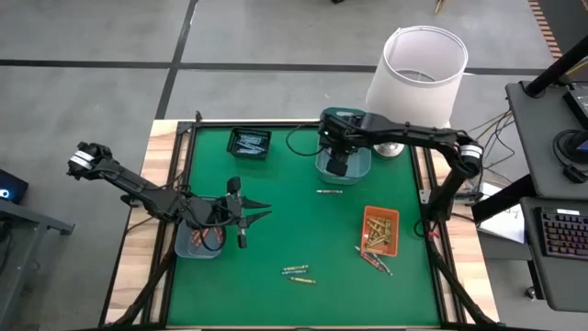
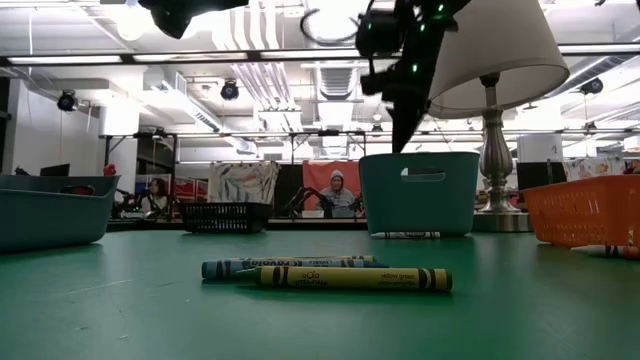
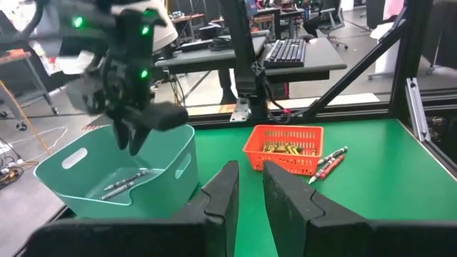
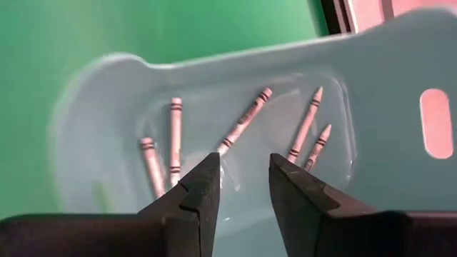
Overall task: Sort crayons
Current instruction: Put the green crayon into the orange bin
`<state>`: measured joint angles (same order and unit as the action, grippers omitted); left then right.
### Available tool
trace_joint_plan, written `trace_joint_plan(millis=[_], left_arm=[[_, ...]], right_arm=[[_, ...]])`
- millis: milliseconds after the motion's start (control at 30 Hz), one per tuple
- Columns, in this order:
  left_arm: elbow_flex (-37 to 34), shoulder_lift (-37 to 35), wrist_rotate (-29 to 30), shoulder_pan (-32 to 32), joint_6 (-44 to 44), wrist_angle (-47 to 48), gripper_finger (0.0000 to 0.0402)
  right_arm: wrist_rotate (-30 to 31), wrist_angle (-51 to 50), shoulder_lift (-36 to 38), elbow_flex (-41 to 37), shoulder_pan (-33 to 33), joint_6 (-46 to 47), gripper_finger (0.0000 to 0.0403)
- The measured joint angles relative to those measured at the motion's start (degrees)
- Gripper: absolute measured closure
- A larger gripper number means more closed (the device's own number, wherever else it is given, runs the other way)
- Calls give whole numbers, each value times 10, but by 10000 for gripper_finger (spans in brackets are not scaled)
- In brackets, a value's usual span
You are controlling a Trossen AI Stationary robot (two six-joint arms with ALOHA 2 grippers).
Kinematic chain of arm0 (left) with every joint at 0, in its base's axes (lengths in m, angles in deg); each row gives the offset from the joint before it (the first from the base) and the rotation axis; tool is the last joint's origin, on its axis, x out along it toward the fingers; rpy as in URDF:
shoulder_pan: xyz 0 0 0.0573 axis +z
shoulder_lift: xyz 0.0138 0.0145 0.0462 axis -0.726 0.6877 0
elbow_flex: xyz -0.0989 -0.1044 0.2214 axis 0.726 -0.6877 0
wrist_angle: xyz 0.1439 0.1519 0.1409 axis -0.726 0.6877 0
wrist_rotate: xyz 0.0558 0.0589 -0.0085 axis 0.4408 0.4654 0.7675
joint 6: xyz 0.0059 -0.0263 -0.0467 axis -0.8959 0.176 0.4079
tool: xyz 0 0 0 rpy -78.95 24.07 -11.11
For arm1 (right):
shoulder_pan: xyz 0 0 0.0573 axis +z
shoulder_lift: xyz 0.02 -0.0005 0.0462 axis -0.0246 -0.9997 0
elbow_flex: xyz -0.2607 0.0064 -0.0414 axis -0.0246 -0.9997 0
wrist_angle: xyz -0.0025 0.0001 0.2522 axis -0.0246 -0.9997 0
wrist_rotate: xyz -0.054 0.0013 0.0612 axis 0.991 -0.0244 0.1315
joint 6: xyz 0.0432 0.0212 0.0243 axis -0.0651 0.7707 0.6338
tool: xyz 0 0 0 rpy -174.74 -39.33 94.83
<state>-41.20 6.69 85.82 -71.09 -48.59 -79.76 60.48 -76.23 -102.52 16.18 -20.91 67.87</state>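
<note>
Crayons judged light, stiff, round and prone to rolling; best taken across mid-length. Loose ones lie on the green table; several grey-white ones lie in the teal bin. Right gripper held over it, fingers apart, empty. Left gripper fingers narrowly apart, empty. Wrapper print unreadable.
</note>
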Motion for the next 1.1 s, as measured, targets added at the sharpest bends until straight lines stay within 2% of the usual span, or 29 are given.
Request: trace_joint_plan(millis=[267,433,700,867,1100], left_arm=[[0,0,0,0,20,-2,354],[1,0,-31,0,30,3,345],[55,15,-50,0,64,106,317],[91,57,-65,-3,115,169,297],[175,163,-110,-19,145,254,289]], right_arm=[[-4,-1,72,0,89,76,301],[-4,1,109,-2,174,133,310],[7,14,120,-16,332,197,327],[50,82,120,-58,423,219,335],[104,162,120,-127,516,298,336]])
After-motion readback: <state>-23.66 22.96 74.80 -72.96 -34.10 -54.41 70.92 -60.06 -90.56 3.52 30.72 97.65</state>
